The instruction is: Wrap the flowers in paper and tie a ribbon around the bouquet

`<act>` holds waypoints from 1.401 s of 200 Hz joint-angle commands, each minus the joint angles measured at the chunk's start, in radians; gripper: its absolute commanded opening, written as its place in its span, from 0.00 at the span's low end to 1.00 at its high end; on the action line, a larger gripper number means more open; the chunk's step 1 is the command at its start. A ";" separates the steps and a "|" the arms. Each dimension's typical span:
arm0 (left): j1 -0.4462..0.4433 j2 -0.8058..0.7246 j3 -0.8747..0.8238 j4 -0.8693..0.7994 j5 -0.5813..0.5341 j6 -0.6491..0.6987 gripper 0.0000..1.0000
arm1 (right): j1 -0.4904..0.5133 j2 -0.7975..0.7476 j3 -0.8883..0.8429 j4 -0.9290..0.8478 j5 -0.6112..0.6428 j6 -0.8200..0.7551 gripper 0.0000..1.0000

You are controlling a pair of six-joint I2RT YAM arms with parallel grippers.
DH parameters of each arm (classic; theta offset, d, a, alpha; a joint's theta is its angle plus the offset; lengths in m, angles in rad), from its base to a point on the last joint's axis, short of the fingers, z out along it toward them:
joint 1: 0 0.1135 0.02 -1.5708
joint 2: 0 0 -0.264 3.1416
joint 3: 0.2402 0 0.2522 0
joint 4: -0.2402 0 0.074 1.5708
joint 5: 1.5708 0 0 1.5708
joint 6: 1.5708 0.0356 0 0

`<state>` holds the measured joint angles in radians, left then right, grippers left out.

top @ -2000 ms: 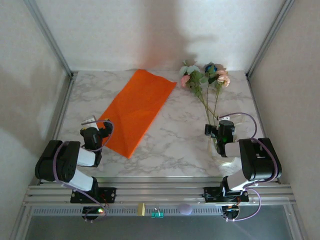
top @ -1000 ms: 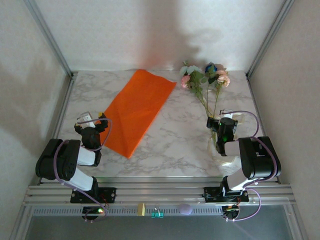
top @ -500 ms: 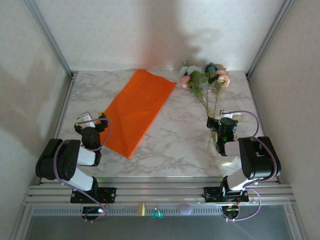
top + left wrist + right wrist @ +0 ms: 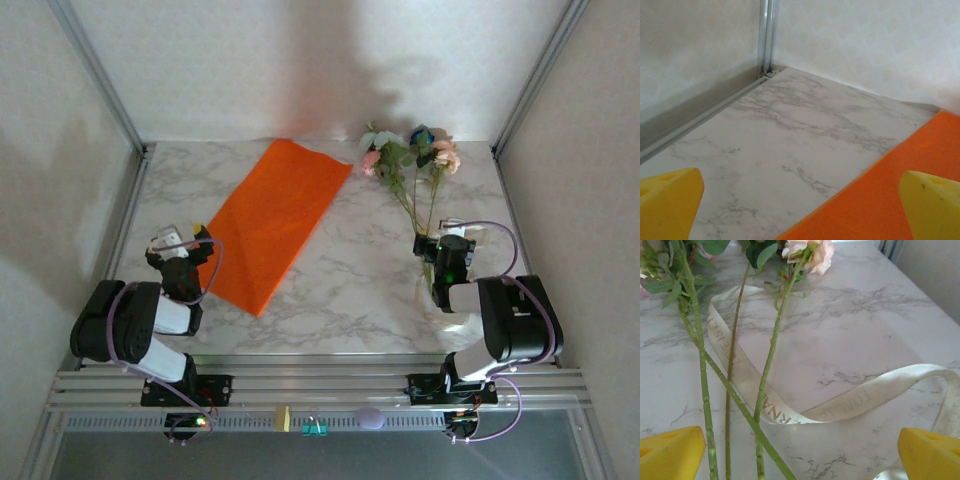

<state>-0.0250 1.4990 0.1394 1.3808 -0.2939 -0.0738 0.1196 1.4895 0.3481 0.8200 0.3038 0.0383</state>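
Your left pincer (image 4: 800, 200) is spread wide and empty at the lower left of the overhead view, held up beside the left edge of the orange paper (image 4: 270, 215), which lies flat left of centre on the counter (image 4: 350, 285). Your right pincer (image 4: 800, 455) is wide open and empty too, down at the stem ends of the flowers (image 4: 405, 152), whose blooms sit upper right. The ribbon (image 4: 840, 407) loops under those stems.
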 commanded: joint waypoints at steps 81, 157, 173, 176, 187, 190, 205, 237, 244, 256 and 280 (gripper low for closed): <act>-0.142 -0.394 0.669 -1.303 -0.215 -0.466 1.00 | 0.060 -0.349 0.816 -1.289 0.156 0.593 0.99; 0.037 0.083 0.951 -1.990 0.261 -0.645 0.93 | 0.446 -0.094 0.994 -1.566 -0.142 0.477 0.80; 0.067 0.121 0.930 -2.020 0.261 -0.597 0.91 | 0.549 -0.012 0.997 -1.558 -0.241 0.462 0.76; 0.074 0.123 0.920 -2.014 0.267 -0.590 0.91 | 0.561 -0.004 0.997 -1.555 -0.248 0.463 0.76; 0.108 0.131 0.893 -1.980 0.307 -0.565 0.87 | 0.607 0.039 0.993 -1.525 -0.287 0.476 0.75; 0.117 0.134 0.888 -1.971 0.317 -0.561 0.86 | 0.620 0.054 0.993 -1.512 -0.303 0.480 0.75; 0.151 0.158 0.884 -1.939 0.360 -0.525 0.78 | 0.662 0.106 1.012 -1.477 -0.362 0.487 0.74; 0.172 0.231 0.957 -1.988 0.334 -0.443 0.72 | 0.701 0.179 1.080 -1.496 -0.387 0.450 0.72; 0.172 0.249 0.970 -2.011 0.322 -0.436 0.70 | 0.701 0.185 1.082 -1.495 -0.392 0.452 0.72; 0.172 0.269 0.979 -2.042 0.301 -0.428 0.62 | 0.701 0.190 1.082 -1.493 -0.395 0.455 0.71; 0.166 0.258 0.944 -2.036 0.281 -0.435 0.55 | 0.702 0.190 1.080 -1.493 -0.390 0.459 0.70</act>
<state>0.1452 1.7573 1.0943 -0.5900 0.0227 -0.5381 0.8169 1.6756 1.3998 -0.6563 -0.0696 0.5087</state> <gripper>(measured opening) 0.563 0.705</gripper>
